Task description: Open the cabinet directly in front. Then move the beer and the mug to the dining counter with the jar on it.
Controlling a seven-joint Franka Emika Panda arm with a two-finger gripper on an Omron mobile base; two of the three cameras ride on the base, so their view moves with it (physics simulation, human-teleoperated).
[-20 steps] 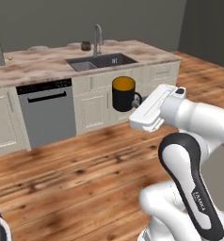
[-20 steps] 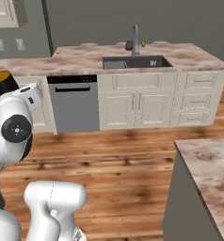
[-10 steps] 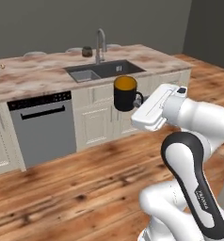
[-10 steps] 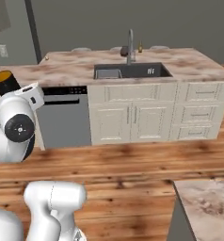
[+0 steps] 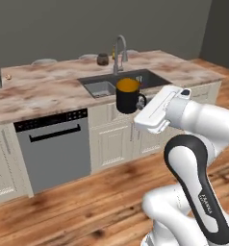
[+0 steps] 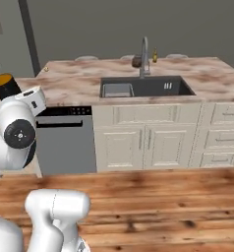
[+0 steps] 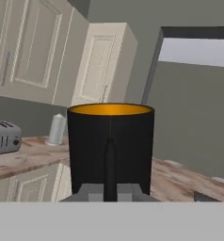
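The whole picture has slid, so the base has driven nearer to the long beige marbled stone dining counter (image 5: pixel 44 91) with its dark sink and grey tap. The claw (image 5: pixel 141 106) is shut on one small dark mug with a yellow-orange inside (image 5: pixel 128 95), held upright in the air before the sink. One small round glass jar (image 5: pixel 103 59) sits far back near the tap; the fingertips are hidden behind the mug.

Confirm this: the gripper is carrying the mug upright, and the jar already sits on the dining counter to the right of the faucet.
Not quite. The gripper does carry the mug upright, but the jar sits left of the faucet on the dining counter, as the left base view shows.
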